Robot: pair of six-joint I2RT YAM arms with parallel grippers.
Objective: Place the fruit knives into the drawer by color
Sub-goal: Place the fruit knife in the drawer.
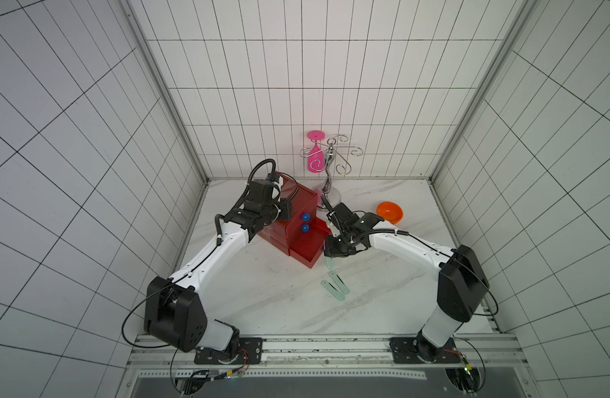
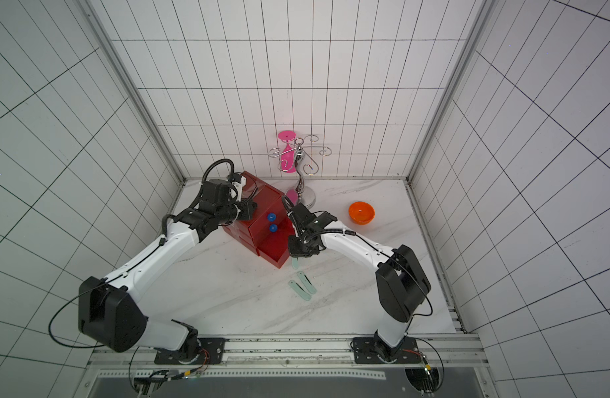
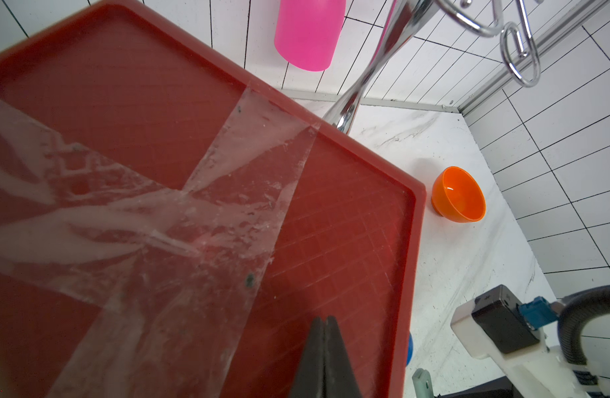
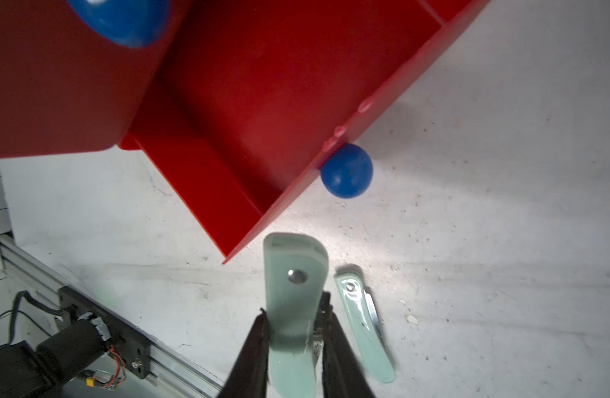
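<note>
We note the right jaws clenched on a mint green knife (image 4: 291,265), just outside the open bottom drawer (image 4: 227,131) of the red chest (image 1: 303,200). Left jaws pressed together over its taped top. Two mint knives (image 1: 333,291) lie on the desk (image 1: 262,303).

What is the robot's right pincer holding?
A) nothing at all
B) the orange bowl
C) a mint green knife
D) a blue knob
C: in the right wrist view the right pincer is closed on a mint green knife, just off the corner of the open drawer.
</note>
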